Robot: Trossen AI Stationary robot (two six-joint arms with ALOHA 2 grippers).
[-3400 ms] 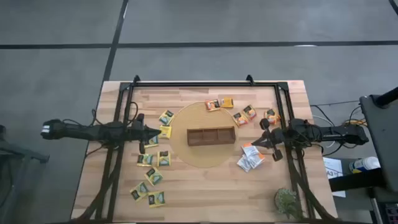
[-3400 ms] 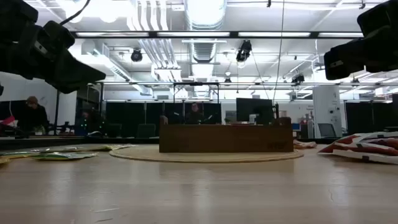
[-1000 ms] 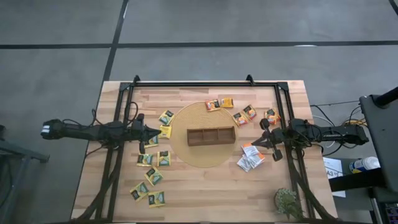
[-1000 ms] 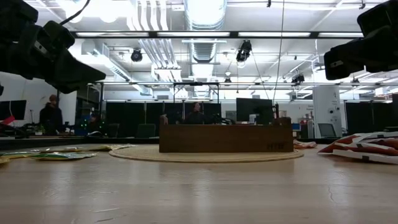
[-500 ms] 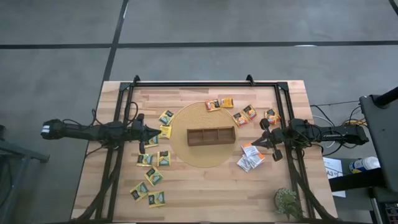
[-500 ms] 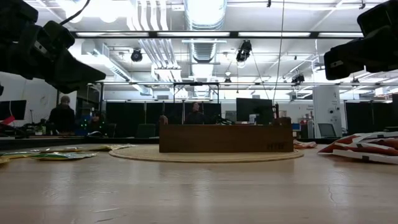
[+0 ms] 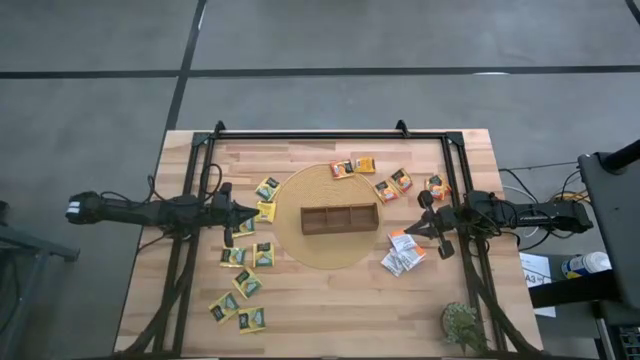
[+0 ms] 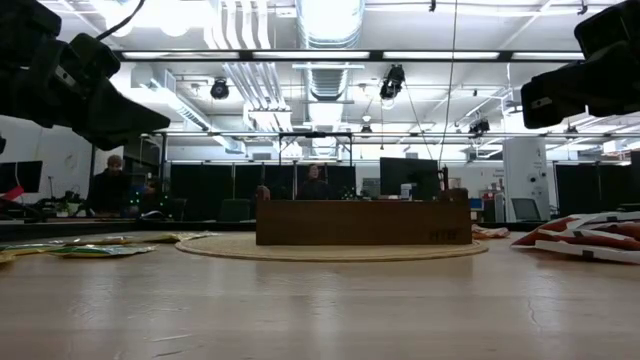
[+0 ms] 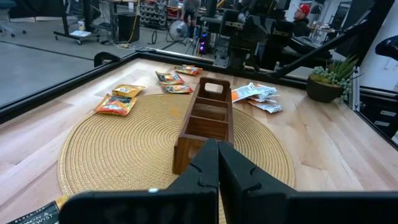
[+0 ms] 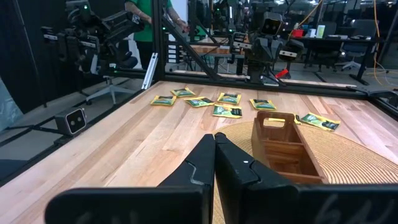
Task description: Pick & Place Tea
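You haven't started: the wooden tray [image 7: 339, 219] on its round woven mat [image 7: 300, 250] is empty, every tea packet [image 7: 247, 283] lies on the wooden counter [image 7: 330, 300]. The left end effector [image 7: 252, 211] and right end effector [image 7: 412, 231] hover closed, holding nothing. Behind is an open workshop.

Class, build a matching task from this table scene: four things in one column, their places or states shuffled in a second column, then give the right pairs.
1. wooden tray
2. yellow-green tea packets
3. potted plant
4. left gripper

A. shut, holding nothing
B. near table corner on the right arm's side
C. centre of the round woven mat
D. scattered on the left arm's side

Pairs: 1-C, 2-D, 3-B, 4-A
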